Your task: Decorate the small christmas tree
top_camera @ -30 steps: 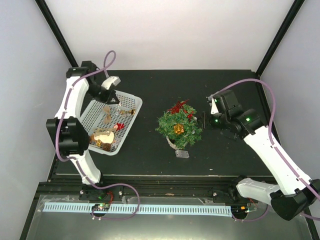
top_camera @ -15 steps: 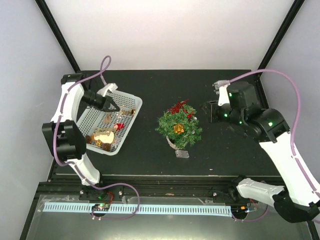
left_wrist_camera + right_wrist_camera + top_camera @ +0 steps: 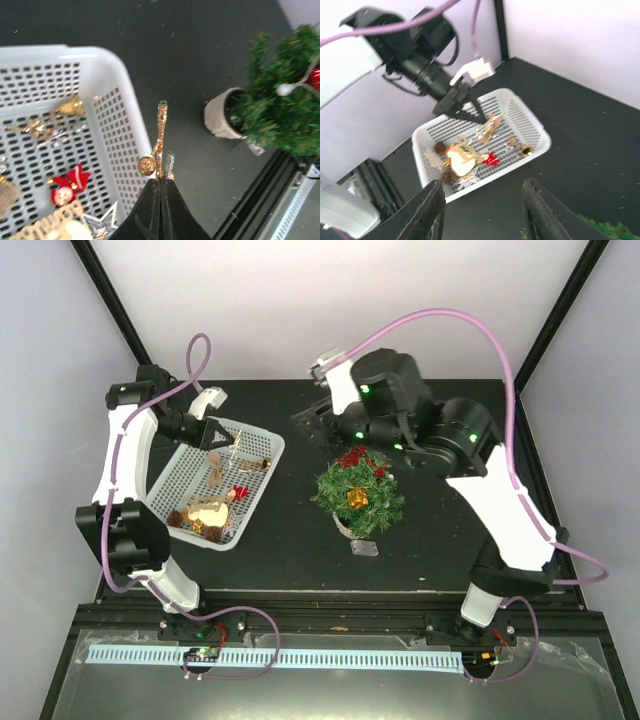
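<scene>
The small christmas tree (image 3: 358,490) stands mid-table and carries a red bow (image 3: 355,455) and a gold ornament (image 3: 357,498). My left gripper (image 3: 218,436) hovers over the white basket (image 3: 262,490), shut on a gold glitter sprig (image 3: 160,135) that sticks out past its tip (image 3: 161,179). The left wrist view shows the tree (image 3: 285,115) and its whitish pot (image 3: 222,112) to the right. My right gripper (image 3: 308,420) hangs behind and left of the tree. It stands open and holds nothing (image 3: 485,210), looking down at the basket (image 3: 546,141).
Several ornaments lie in the basket (image 3: 100,50): a red figure (image 3: 67,185), gold bell (image 3: 72,106), silver star and a large gold piece (image 3: 205,510). A small silver scrap (image 3: 365,548) lies in front of the pot. Black frame posts rise at both back corners.
My right arm has swung from the tree's right side to behind and left of it. My left gripper has drawn back slightly toward the basket's far corner with the sprig.
</scene>
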